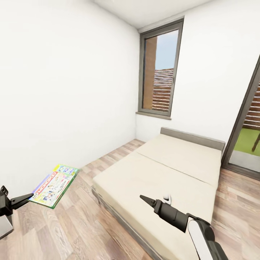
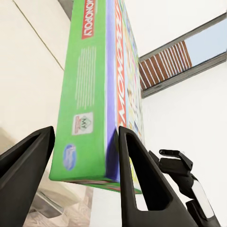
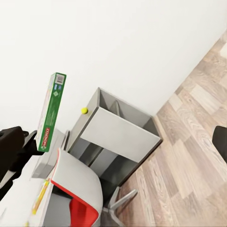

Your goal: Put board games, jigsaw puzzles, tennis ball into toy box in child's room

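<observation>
My left gripper (image 1: 29, 196) is shut on a board game, a flat green-and-white Monopoly box (image 1: 55, 184), holding it by one end in the air above the wood floor, left of the bed (image 1: 169, 173). In the left wrist view the box (image 2: 97, 90) sits clamped between both fingers (image 2: 137, 175). My right gripper (image 1: 146, 199) hangs open and empty over the bed's near part. In the right wrist view, the tennis ball (image 3: 84, 110) rests on the table's grey section (image 3: 120, 130), with the held box (image 3: 51, 111) edge-on in front. The toy box and jigsaw puzzles cannot be made out for sure.
A white chair with a red seat (image 3: 71, 191) stands against the table. A thin colourful flat thing (image 3: 40, 196) lies on the white desk top. A tall window (image 1: 159, 68) and a glass door (image 1: 249, 122) are behind the bed. Wood floor (image 1: 79, 216) runs along the bed's left side.
</observation>
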`<state>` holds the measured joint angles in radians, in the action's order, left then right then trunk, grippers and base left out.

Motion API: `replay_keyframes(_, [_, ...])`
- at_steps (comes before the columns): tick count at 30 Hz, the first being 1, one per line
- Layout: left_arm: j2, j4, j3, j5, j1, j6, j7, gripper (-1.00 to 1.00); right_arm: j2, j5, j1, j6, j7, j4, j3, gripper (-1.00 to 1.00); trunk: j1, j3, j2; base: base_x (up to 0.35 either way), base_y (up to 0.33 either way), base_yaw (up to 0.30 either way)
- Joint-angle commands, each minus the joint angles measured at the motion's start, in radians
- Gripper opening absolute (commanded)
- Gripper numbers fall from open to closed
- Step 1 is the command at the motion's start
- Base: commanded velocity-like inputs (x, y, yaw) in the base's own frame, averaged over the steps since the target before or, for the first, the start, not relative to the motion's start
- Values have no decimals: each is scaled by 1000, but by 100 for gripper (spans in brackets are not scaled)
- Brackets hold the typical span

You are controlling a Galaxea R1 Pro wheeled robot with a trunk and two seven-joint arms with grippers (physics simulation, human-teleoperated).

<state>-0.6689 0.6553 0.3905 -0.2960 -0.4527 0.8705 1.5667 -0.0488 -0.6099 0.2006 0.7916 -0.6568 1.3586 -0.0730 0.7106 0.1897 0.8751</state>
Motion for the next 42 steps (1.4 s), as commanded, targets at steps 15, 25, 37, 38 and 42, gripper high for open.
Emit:
replay_keyframes(15, [0, 0, 1, 0, -1, 8, 4, -100, 0, 1, 0, 6, -3, 2, -2, 100, -57, -46, -104, 0, 0, 292])
replay_keyframes(25, [1, 0, 0, 0, -1, 6, 4, -100, 1, 1, 0, 5, -4, 2, -2, 100, -96, -77, -174, 0, 0, 292])
replay_keyframes(37, [2, 0, -1, 0, -1, 5, 4, -100, -2, 1, 0, 5, -3, 2, -2, 100, -142, -115, -258, 0, 0, 292])
replay_keyframes(38, [2, 0, -1, 0, -1, 4, 4, -100, -2, 1, 0, 5, -3, 2, -1, 100, -146, -118, -265, 0, 0, 292])
replay_keyframes(42, [3, 0, -1, 0, -1, 4, 4, -100, -2, 1, 1, 5, -3, 2, -1, 100, -161, -130, -293, 0, 0, 292])
